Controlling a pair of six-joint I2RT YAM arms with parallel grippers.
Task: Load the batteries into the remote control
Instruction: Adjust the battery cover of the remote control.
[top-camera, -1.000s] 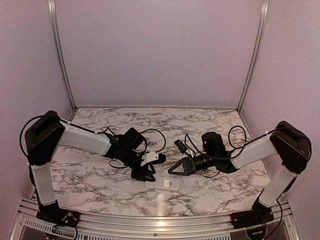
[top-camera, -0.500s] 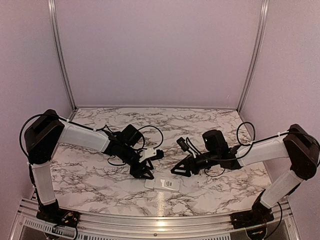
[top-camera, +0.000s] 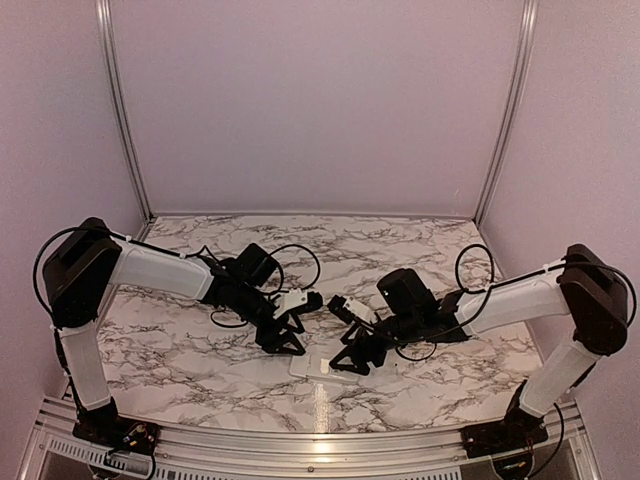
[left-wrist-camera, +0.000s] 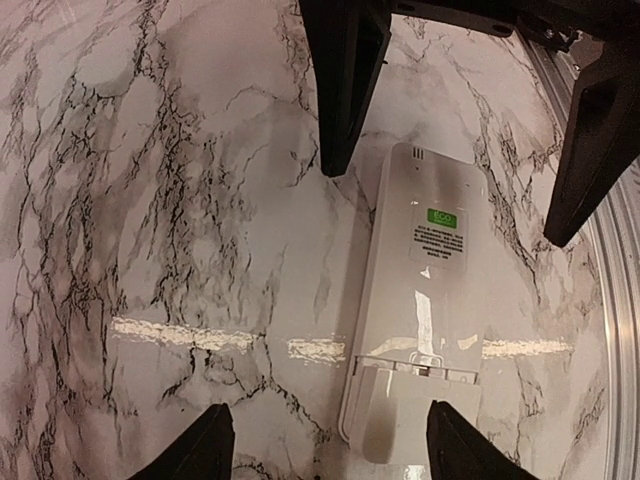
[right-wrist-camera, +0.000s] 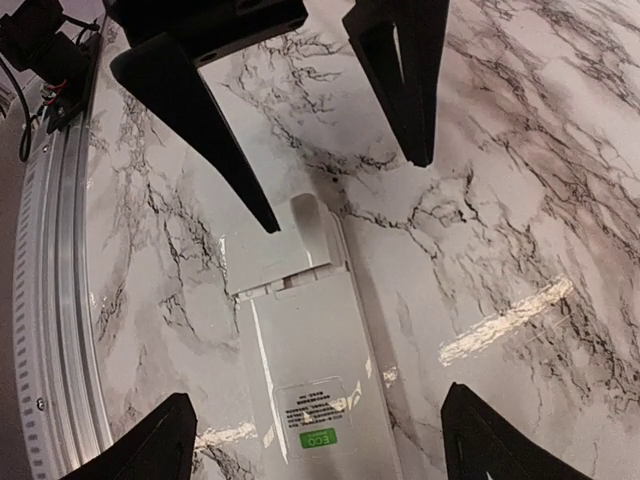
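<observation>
On the marble table (top-camera: 180, 370), the left gripper (top-camera: 285, 345) and right gripper (top-camera: 350, 362) are held low at opposite ends of the remote control (left-wrist-camera: 425, 290), jaws apart and empty, probably to work on it. It is laid back-up between them, near the front edge, so the battery cover (left-wrist-camera: 415, 425) is exposed. Counted: 2 grippers, 1 remote, 0 batteries seen.

Below me the remote (left-wrist-camera: 420, 290) lies flat on the table (left-wrist-camera: 150, 250), white back up, green sticker (left-wrist-camera: 441, 216) showing, battery cover (left-wrist-camera: 415, 420) slid partway off.
</observation>
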